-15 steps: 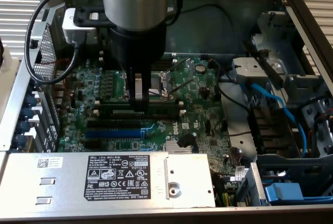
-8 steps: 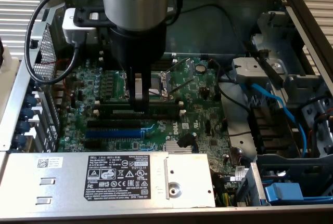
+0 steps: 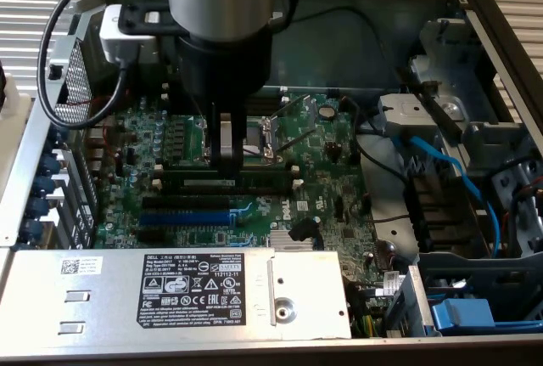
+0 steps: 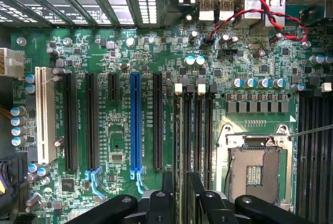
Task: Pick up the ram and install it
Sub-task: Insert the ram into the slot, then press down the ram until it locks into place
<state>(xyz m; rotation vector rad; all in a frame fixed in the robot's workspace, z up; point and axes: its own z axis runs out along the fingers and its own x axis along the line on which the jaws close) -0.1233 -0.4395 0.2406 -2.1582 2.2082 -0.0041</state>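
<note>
Repair/lab bench: open PC case (image 3: 475, 9), mobo (image 3: 331, 179).

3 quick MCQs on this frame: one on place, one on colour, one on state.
1. In the exterior view, the gripper hangs over:
A. the power supply
B. the memory slots
C. the blue cables

2. The coloured long expansion slot between the black ones is:
A. red
B. orange
C. blue

3. The CPU socket is:
A. under a fan cooler
B. bare, no cooler on it
C. covered by cables

Answers:
1 B: the gripper comes down onto the memory slots, next to the socket.
2 C: the blue expansion slot stands among black ones in the wrist view.
3 B: the CPU socket shows its metal frame and open centre.
</note>
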